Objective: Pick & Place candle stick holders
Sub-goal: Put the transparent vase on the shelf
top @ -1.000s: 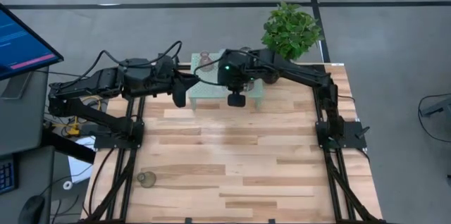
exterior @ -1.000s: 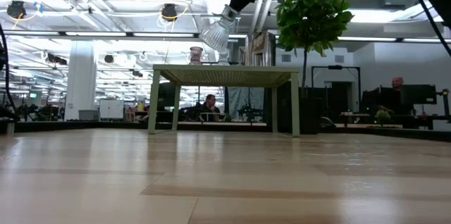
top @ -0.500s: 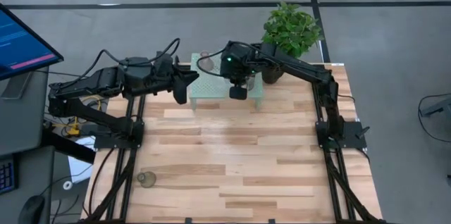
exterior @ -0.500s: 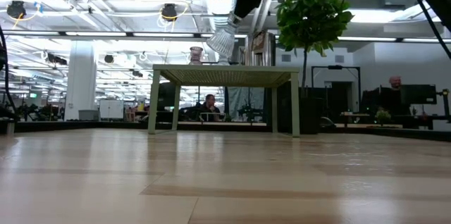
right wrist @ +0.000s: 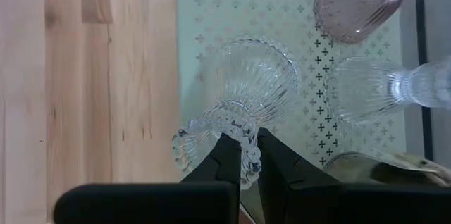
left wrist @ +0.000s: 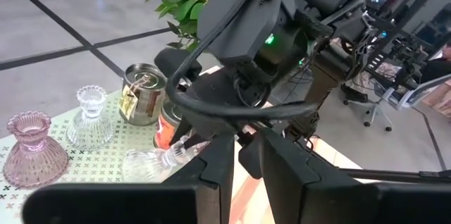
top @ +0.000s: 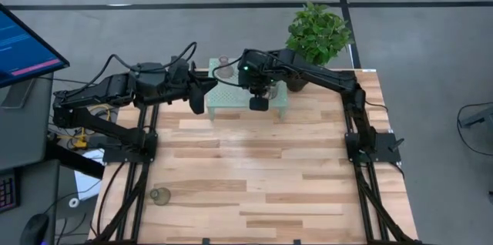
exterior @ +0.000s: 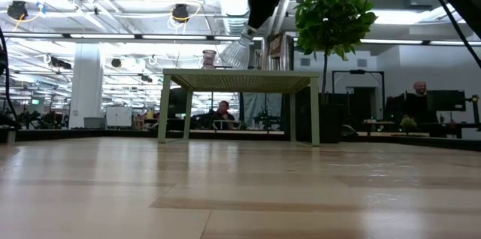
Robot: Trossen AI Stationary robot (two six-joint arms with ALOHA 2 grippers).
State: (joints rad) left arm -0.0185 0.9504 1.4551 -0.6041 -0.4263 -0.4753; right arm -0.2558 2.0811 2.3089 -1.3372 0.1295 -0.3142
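My right gripper (top: 258, 85) is over the mint-green stand (top: 231, 100) and shut on a clear glass holder (right wrist: 246, 90), which is tilted just above the stand top (exterior: 240, 80). On the stand are a pinkish holder (left wrist: 32, 146), another clear one (left wrist: 90, 115) and two silvery jars (left wrist: 143, 94). A greenish holder (top: 159, 196) stands on its base on the table near the near left corner. My left gripper (top: 197, 100) hangs beside the stand's left end, empty, its fingers a narrow gap apart (left wrist: 246, 168). My right gripper pinches the clear holder's narrow beaded end (right wrist: 243, 150) between its two fingers (right wrist: 227, 155). The fingers come slanting down from above. The holder hangs tilted below them (exterior: 237, 52), flared foot lowest, over the stand; I cannot tell whether the foot touches the stand.
A potted plant (top: 317, 33) stands at the stand's far right corner. The wooden table (top: 254, 176) stretches bare toward the near edge. The right arm's body fills much of the left wrist view (left wrist: 268, 34). People sit in the room beyond the table (exterior: 222, 111).
My right gripper has gone toward the table's far edge, farther over the stand, and down. The clear holder has come down with it, still tilted, from well above the stand top to just above it.
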